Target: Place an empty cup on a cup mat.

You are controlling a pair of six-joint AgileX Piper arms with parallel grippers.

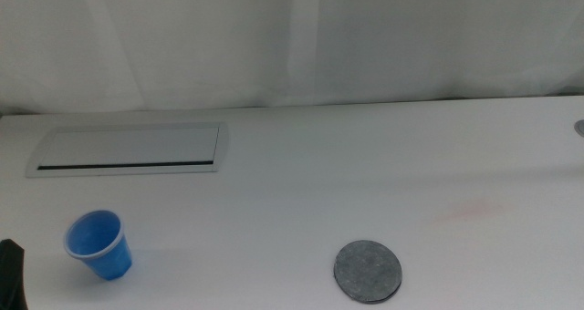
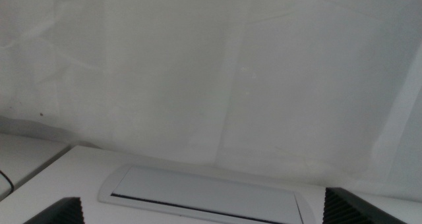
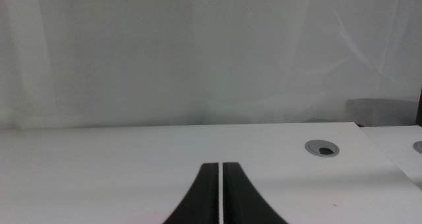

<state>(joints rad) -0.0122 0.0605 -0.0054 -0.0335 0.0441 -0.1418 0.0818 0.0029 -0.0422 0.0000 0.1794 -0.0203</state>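
The blue cup stands with its opening up at the table's front left and looks empty. The cup mat, a round dark grey disc, lies flat at the front, right of centre, well apart from the cup. My left gripper is open, with its jaws far apart and nothing between them. A dark part of it shows at the bottom left edge of the middle view, just left of the cup. My right gripper is shut and empty, low over the table, and is out of the middle view.
A long silver-grey slotted plate is set in the table at the back left; it also shows in the left wrist view. A round grey grommet sits near the table's right edge. A white curtain hangs behind the table.
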